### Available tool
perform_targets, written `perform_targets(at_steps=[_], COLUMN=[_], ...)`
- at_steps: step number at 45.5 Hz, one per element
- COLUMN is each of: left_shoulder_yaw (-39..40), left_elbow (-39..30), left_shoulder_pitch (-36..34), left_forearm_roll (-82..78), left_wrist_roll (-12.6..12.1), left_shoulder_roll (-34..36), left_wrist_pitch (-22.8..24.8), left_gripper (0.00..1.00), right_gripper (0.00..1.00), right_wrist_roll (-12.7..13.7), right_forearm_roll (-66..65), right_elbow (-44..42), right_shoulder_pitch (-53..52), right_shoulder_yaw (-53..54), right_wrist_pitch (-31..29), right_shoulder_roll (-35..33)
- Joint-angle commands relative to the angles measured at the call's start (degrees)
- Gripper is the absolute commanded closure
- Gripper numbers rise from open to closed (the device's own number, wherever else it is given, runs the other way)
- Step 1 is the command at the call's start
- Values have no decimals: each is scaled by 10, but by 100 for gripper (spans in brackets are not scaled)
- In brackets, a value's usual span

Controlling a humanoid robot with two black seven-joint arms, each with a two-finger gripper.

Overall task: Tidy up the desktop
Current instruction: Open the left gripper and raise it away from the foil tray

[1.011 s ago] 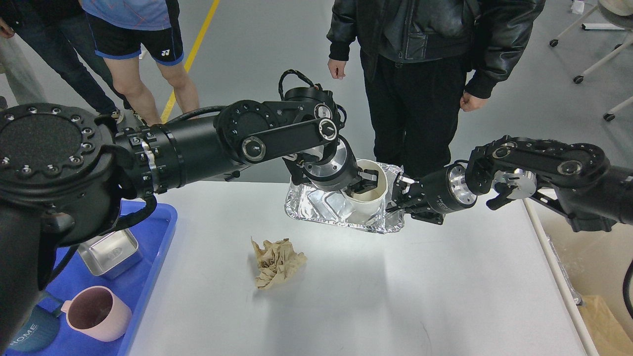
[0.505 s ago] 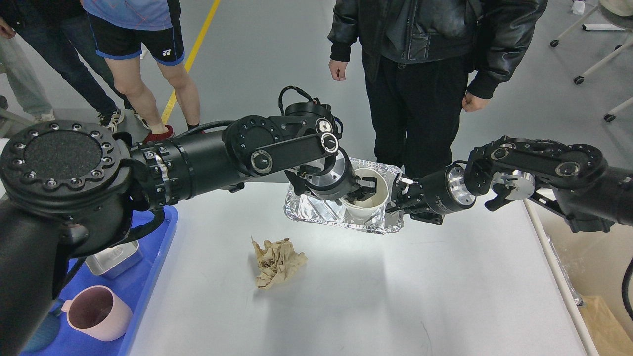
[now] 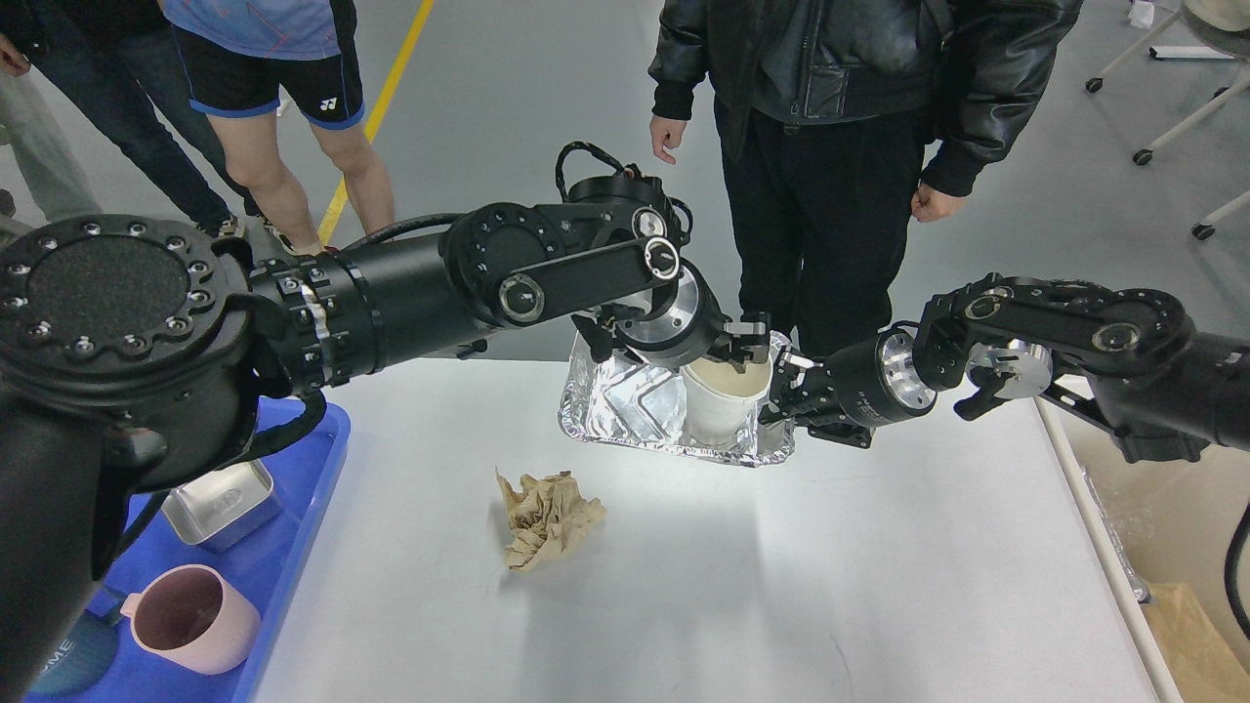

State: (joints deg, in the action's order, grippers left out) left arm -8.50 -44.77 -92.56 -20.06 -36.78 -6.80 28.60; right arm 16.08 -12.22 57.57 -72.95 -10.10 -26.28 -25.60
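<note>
— Where are the grippers over the desktop (image 3: 742, 576)?
— Left gripper (image 3: 747, 342) is open above the paper cup's (image 3: 721, 405) rim inside the foil tray (image 3: 635, 410); right gripper (image 3: 789, 391) pinches the tray's edge.
— Blue tray (image 3: 293, 547)?
— Pink mug (image 3: 190, 620), metal tin (image 3: 220, 498).

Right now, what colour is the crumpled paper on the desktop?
Light brown, seen best in the head view: the crumpled paper lies on the white desktop.

Readable txt: white Yonex logo on black shorts (image 3: 327, 90) of bystander top left. Partial white letters "OME" on dark blue-grey item (image 3: 66, 652) at bottom left, beside pink cup (image 3: 190, 620). Small print on right arm's wrist (image 3: 864, 395): too tiny to read.
</note>
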Motion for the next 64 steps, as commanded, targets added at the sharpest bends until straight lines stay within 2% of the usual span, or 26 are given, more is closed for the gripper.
perform_targets(at_steps=[1, 6, 11, 24, 33, 36, 47, 50, 55, 59, 64], left_shoulder_yaw=[16, 17, 16, -4, -21, -20, -14, -13, -10, -8, -5], left_elbow=[-9, -39, -99, -274, -334, -339, -342, -342, -342, -341, -347], left_shoulder_pitch=[-25, -51, -70, -77, -68, -56, 19, 31, 51, 76, 110], left_forearm_roll=[0, 1, 1, -2, -5, -6, -7, -8, -18, -31, -58], left_wrist_roll=[27, 36, 39, 39, 43, 54, 108, 132, 187, 253, 304], left_shoulder_roll=[19, 50, 107, 353, 506, 544, 657, 685, 724, 746, 751], left_wrist_pitch=[4, 8, 4, 1, 2, 2, -23, -24, -23, -26, -41], left_gripper=[7, 6, 6, 7, 7, 7, 7, 7, 7, 7, 7], right_gripper=[100, 100, 100, 100, 100, 100, 100, 100, 100, 100, 100], right_wrist_roll=[0, 0, 0, 0, 0, 0, 0, 1, 1, 1, 1], right_forearm_roll=[0, 0, 0, 0, -1, -4, -4, -4, -4, -4, -4], right_elbow=[0, 0, -1, -1, -3, -3, -2, -2, -2, -2, -2], right_shoulder_pitch=[-1, 0, 0, 0, 0, 0, 0, 0, -1, -1, -1], right_shoulder_yaw=[0, 0, 0, 0, 0, 1, 0, 0, 0, 0, 0], right_wrist_pitch=[0, 0, 1, 0, 1, 3, 6, 6, 6, 7, 8], right_shoulder_roll=[0, 1, 1, 2, 9, 11, 13, 13, 13, 16, 20])
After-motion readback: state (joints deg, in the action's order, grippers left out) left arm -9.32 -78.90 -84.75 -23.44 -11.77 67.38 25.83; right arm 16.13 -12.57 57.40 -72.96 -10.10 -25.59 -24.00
